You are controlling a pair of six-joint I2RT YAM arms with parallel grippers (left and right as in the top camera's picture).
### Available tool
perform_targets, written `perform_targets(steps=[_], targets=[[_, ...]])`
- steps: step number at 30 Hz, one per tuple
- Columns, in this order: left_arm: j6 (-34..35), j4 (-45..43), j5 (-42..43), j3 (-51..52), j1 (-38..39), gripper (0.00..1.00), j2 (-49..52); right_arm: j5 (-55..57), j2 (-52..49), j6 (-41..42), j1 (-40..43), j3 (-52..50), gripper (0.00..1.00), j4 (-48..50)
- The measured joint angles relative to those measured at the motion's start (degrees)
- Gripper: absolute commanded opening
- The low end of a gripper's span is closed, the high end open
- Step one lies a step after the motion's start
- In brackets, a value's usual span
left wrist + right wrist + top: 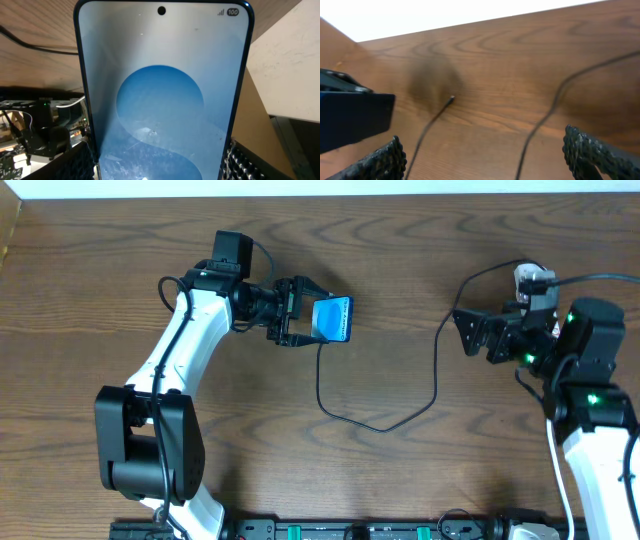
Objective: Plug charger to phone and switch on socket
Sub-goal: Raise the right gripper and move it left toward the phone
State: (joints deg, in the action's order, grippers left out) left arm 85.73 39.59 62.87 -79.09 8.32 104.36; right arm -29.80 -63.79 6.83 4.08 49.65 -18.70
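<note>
the left gripper (pixel 308 317) is clamped on the phone (pixel 334 318), in the upper middle of the overhead frame. in the left wrist view its ribbed fingers (pixel 239 161) press the phone's two long edges around the middle of its length, at the bottom corners of the frame. the phone's long axis carries on from the claw towards the right of the overhead frame. the end with the camera hole points back towards the claw, and the lit blue screen faces up towards the cameras. from above the phone looks short, so we take it as tilted, though we cannot tell how steeply

the charger (pixel 437 365) lies as a thin black loop on the wooden table (pixel 120 250). it runs from the upper right down through the lower middle, then climbs to end just below the phone. in the right wrist view its connector tip (pixel 451 99) rests on the wood, pointing to the upper right of that frame, apart from the phone's dark body at the left edge

the right gripper (pixel 463 332) stands wide open and empty at the right of the overhead frame, pointing left. its fingers (pixel 382 162) sit at the bottom corners of the right wrist view, with the cable on the table between them

of the socket (pixel 528 277) we see only a small white piece at the upper right, the rest hidden by the right arm
</note>
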Motion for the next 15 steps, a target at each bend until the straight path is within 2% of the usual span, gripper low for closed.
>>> perform_targets(steps=[10, 15], targets=[[0.00, 0.02, 0.00, 0.00, 0.00, 0.72, 0.00, -7.28, -12.98, -1.86, 0.00, 15.98, 0.99, -15.32], [0.02, 0.00, 0.00, 0.00, 0.00, 0.72, 0.00, -9.64, -16.85, -2.12, 0.00, 18.34, 0.99, -16.20]])
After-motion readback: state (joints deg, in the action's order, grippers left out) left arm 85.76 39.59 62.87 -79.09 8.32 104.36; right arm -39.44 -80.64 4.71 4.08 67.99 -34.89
